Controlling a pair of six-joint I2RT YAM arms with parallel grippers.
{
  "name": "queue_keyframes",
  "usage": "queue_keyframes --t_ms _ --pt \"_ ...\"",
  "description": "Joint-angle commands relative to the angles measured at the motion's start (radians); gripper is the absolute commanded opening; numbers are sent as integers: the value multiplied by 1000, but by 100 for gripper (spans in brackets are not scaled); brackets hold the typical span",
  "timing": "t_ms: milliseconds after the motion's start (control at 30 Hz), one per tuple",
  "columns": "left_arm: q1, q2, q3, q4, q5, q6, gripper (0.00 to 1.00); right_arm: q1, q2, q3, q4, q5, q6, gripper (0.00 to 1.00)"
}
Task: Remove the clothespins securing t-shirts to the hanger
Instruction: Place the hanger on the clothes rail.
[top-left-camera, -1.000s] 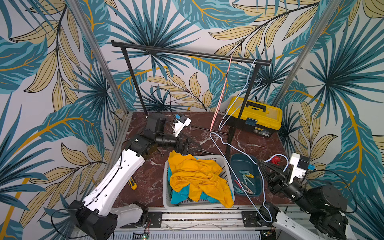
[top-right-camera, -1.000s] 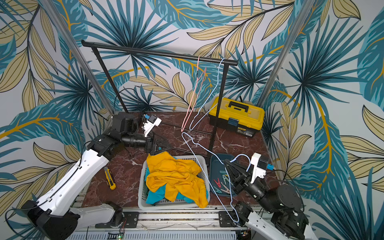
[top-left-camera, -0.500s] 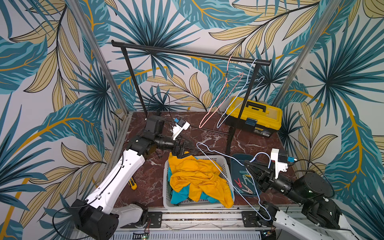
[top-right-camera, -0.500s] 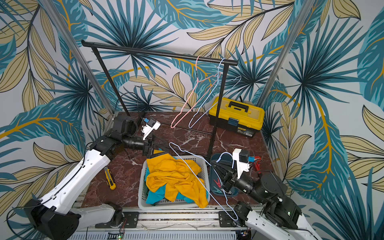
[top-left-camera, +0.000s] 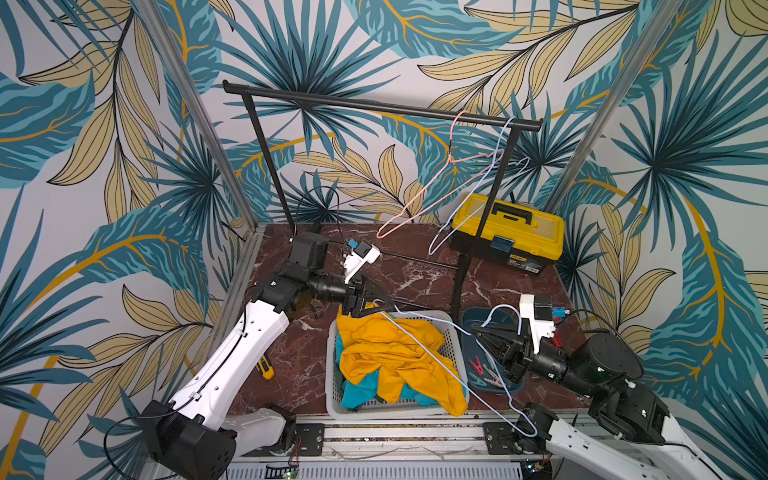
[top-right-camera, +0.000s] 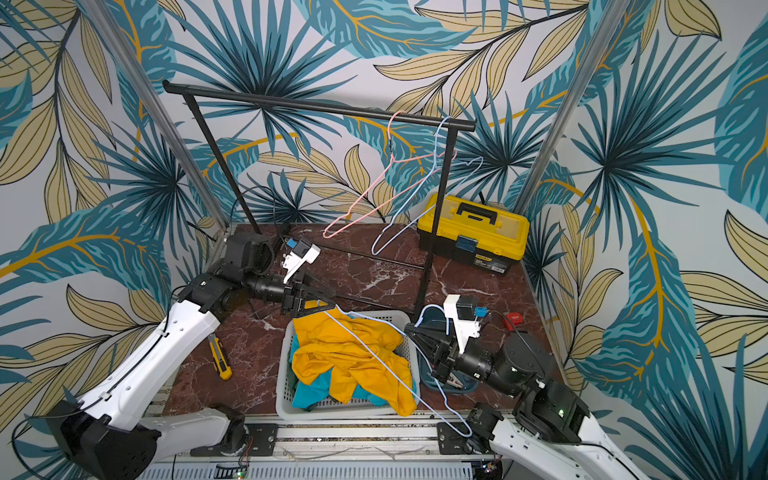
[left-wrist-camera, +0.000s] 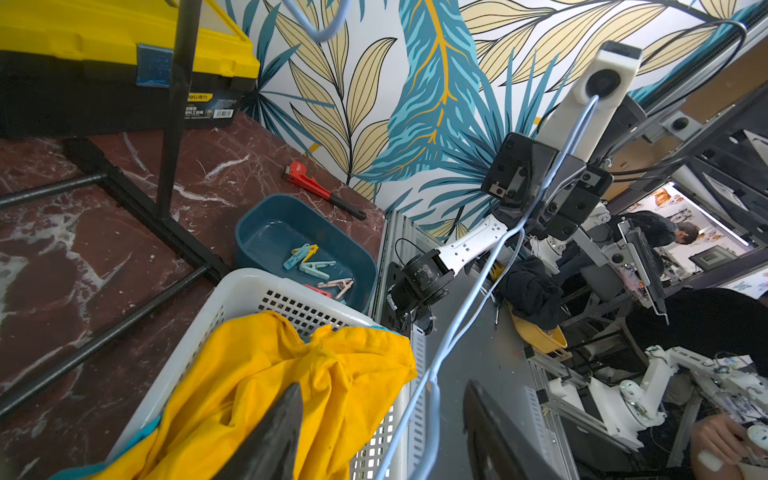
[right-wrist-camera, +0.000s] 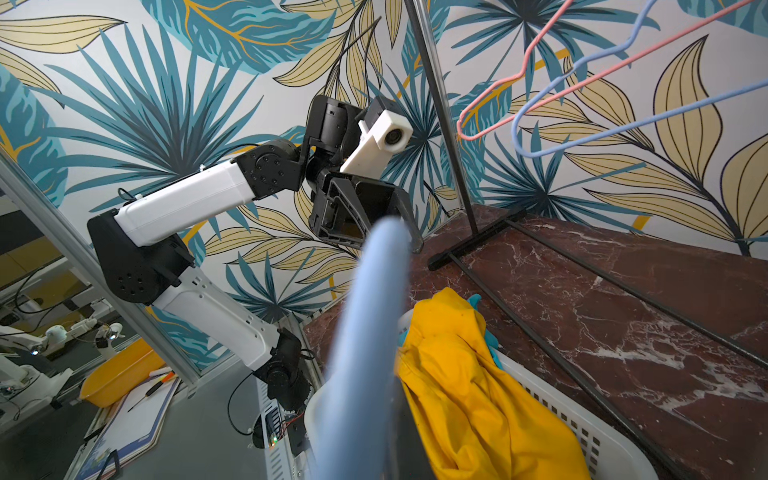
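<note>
Red marble tabletop (top-left-camera: 415, 266) and leaf-print walls are framing the cell I am monitoring. The right gripper (top-left-camera: 476, 330) is clamping the loose light-blue hanger (left-wrist-camera: 432, 390) near its neck. The wire is spanning the white basket (top-left-camera: 395, 409), and its far corner appears to be hanging past the table's front edge. The left gripper (top-left-camera: 376, 305) is sitting at the opposite end of that wire. In the left wrist view its fingers (left-wrist-camera: 282, 428) are standing apart with the wire running between them, not pinched. The clothespins (left-wrist-camera: 316, 266) are lying in the blue bin (left-wrist-camera: 266, 220) beside the basket, and I am seeing none on the hanger. The yellow t-shirt (top-left-camera: 395, 357) and the turquoise t-shirt (top-left-camera: 359, 388) are lying heaped in the basket, so I am judging the unpinning as essentially complete. Hazards I am tracking:

- The thin wire is offering little surface, so an off-centre left grasp is likely to slip.
- Releasing the right side before that grasp is seated is likely to drop the hanger off the front edge.
- The wire is passing just above the yellow cloth and is liable to hook a sleeve and drag it out.
- Opposing pulls from both arms are liable to bend the frame.
</note>
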Motion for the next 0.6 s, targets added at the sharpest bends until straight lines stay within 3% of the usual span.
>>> queue_keyframes --t_ms 0,267,367,567 --pt "2 -23 -24 11 38 15 53 0 -21 -12 56 3 -3 0" --pt "2 -62 -49 11 36 23 35 0 -76 -33 52 51 -11 0" --pt "2 -60 -46 11 48 26 20 0 -61 -26 38 45 -8 0" --pt "0 -40 -29 11 82 20 15 0 -43 -29 46 34 -5 0"
